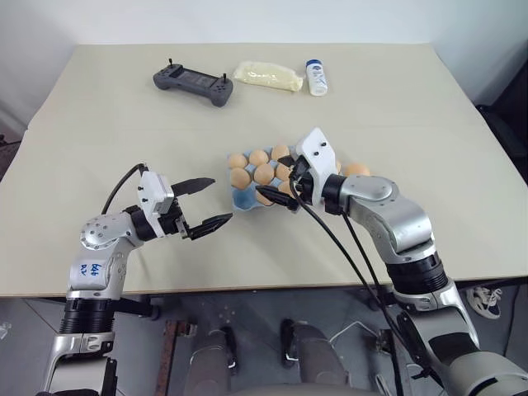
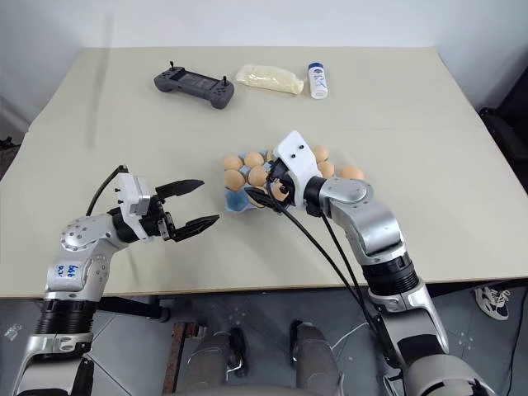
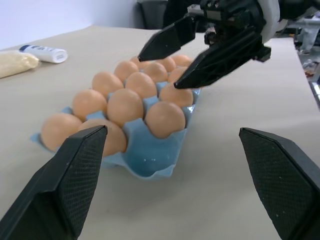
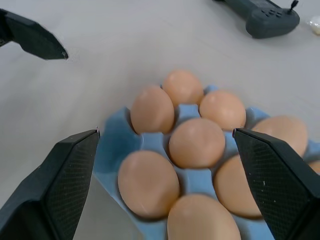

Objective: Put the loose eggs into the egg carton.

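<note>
The light blue egg carton (image 1: 244,199) lies mid-table, nearly full of tan-orange eggs (image 3: 124,106). Its corner cup (image 3: 150,161) nearest my left gripper holds nothing. My right gripper (image 1: 268,174) hovers open just over the carton's near rows, and nothing sits between its fingers (image 4: 65,175). My left gripper (image 1: 221,200) is held level a little to the left of the carton, open and empty, pointing at it. One egg (image 1: 356,169) shows at the carton's right end behind my right forearm; I cannot tell whether it sits in a cup. No other loose eggs are in view.
At the back of the table lie a dark grey handheld controller (image 1: 192,82), a pale yellow bag (image 1: 266,76) and a small white bottle (image 1: 317,78). The table's front edge (image 1: 247,289) runs just below both arms.
</note>
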